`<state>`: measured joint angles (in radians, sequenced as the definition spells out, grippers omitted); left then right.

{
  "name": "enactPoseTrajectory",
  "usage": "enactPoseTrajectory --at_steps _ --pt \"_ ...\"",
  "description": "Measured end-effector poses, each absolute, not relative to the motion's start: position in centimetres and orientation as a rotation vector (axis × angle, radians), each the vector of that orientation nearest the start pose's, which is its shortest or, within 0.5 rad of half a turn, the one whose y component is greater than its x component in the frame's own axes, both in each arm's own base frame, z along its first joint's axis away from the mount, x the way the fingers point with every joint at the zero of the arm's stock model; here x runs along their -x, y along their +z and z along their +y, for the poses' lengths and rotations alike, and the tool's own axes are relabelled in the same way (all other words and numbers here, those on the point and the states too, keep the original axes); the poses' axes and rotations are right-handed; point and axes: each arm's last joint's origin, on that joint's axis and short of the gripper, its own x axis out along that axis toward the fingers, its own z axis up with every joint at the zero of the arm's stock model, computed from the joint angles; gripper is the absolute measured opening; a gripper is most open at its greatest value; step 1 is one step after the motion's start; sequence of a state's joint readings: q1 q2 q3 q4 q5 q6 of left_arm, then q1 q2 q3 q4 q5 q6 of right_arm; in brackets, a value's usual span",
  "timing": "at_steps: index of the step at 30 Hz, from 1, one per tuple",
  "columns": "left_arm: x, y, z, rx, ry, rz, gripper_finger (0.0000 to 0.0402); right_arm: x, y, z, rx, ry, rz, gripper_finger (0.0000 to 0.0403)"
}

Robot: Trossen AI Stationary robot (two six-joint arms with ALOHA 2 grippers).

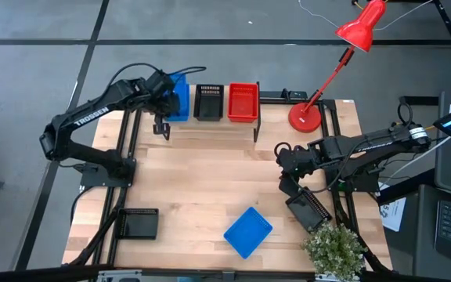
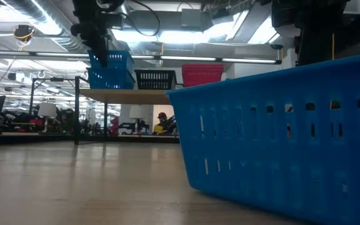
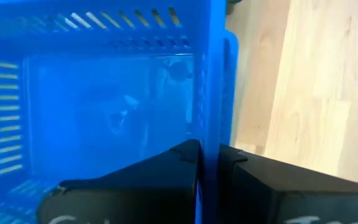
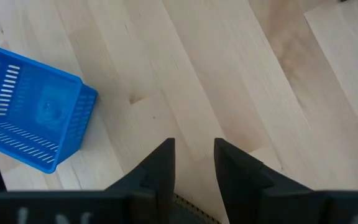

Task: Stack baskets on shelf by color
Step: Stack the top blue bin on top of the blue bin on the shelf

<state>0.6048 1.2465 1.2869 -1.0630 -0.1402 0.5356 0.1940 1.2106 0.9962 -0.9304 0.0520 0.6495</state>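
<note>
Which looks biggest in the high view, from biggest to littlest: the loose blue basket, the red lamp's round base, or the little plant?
1. Plant and blue basket on the table: these look nearly alike, so no clear winner.
2. Red lamp's base: clearly the smallest.

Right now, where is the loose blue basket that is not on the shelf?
In the high view the blue basket lies on the table's near edge, right of centre, between a black basket to its left and the potted plant to its right.
</note>
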Motion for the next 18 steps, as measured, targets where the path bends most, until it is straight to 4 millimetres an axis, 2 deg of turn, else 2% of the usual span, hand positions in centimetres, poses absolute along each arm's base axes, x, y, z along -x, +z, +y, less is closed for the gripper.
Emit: enactPoseTrajectory --at_steps 4,13,18 --pt "-18.5 34.2 13.3 -0.261 0.359 1.167 0.0012 -21.5 26.9 4.1 -0.439 -0.247 1.127 0.0110" --pt "-18.5 34.2 13.3 -0.269 0.361 1.172 0.0070 -21.5 26.9 4.1 -0.459 -0.260 1.126 0.0110" --pt "-18.0 35.7 12.9 -0.284 0.380 1.135 0.0080 -21.5 26.9 4.1 -0.459 -0.259 1.126 0.0110"
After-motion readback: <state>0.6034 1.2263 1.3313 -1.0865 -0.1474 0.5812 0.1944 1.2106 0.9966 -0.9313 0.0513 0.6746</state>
